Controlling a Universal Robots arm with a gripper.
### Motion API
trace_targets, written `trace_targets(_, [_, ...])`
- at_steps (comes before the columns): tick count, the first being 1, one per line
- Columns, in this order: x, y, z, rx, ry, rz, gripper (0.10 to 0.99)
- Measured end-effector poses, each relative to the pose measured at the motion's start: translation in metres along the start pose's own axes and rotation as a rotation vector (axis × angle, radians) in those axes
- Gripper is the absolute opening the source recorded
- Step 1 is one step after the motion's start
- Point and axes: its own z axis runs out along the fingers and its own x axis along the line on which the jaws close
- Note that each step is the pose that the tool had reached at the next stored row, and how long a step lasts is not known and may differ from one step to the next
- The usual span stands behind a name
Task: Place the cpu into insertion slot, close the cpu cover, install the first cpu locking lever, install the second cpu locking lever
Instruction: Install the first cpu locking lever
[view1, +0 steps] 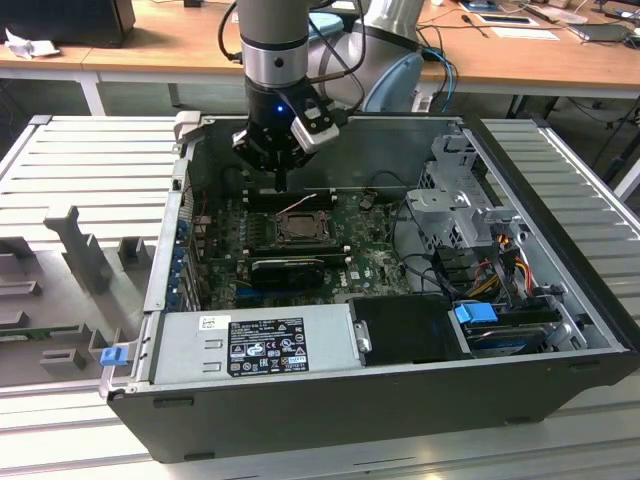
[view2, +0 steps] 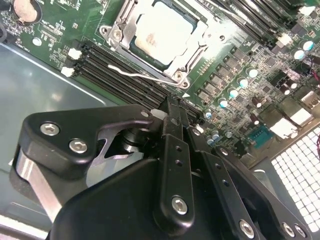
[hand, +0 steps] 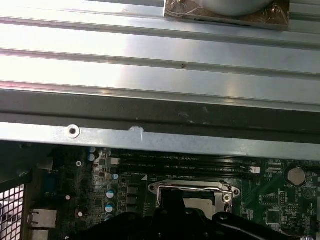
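The cpu (view2: 161, 31) lies flat in the socket on the green motherboard, a pale square, also visible in the first wrist view (hand: 201, 202). The cpu cover (view2: 197, 36) is down around it as a silvery frame, and shows in the exterior view (view1: 298, 226) and the first wrist view (hand: 192, 186). A thin wire locking lever (view2: 134, 74) runs along the socket's edge closest to the fingers. My gripper (view1: 283, 180) hangs just above the socket's far edge, shut with nothing in it. Its black fingertips (view2: 169, 107) stand close to that lever.
The motherboard sits inside an open black computer case (view1: 560, 250). Black memory slots (view2: 112, 75) lie beside the socket. A power supply (view1: 265, 345) fills the near side and a drive cage (view1: 455, 200) with cables the exterior view's right. The case's metal wall (hand: 160, 135) rises behind.
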Motion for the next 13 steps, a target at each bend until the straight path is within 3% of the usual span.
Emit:
trace_targets(8, [-0.0127,-0.0011,0.0050,-0.006,-0.0004,0.001,0.106])
trace_targets(11, [-0.0147,-0.0015,0.0080,-0.021,-0.0011,0.001,0.106])
trace_targets(13, [-0.0146,-0.0017,0.0131,-0.024,0.0019,0.002,0.106])
